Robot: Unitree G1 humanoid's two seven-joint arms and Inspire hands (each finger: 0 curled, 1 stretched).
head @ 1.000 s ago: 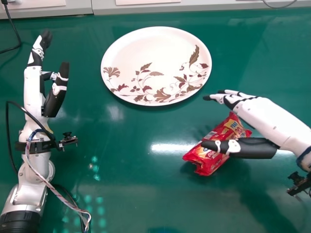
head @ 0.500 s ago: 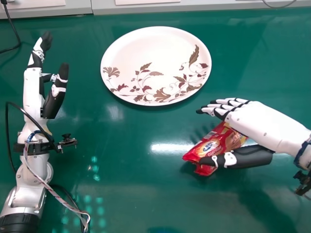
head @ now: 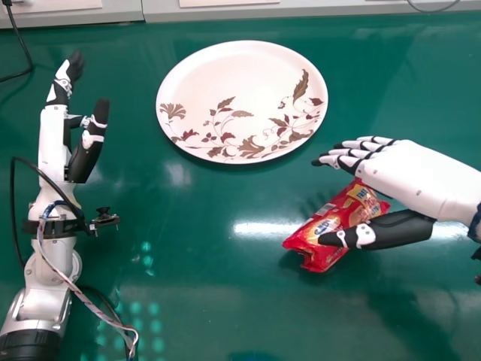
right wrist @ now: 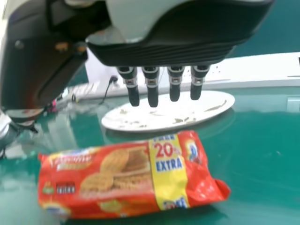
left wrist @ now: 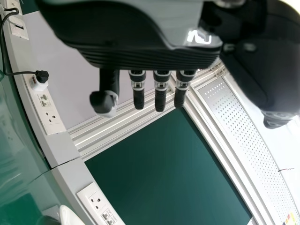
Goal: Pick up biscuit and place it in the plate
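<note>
Table (head: 195, 316): green, glossy, spread across most of the frame.
Ledge (head: 316, 9): pale, running along the top edge.
Plate (head: 218, 83): one, oval, white with brown and dark-red leaf pattern, upper centre of the frame, on the table.
Right hand (head: 421, 177): one, white and black, at the right of the frame; released, fingers extended and together, thumb set apart from them and passing over the packet in the head view (whether it touches, I cannot tell).
Left hand (head: 52, 128): one, matching, upper left of the frame; released, fingers extended toward the top, thumb apart, grasping nothing.
Biscuit packet (head: 301, 239): one, red with a yellow band, right of centre in the frame; lies slantwise on the table, below and to the right of the plate, apart from it.
</note>
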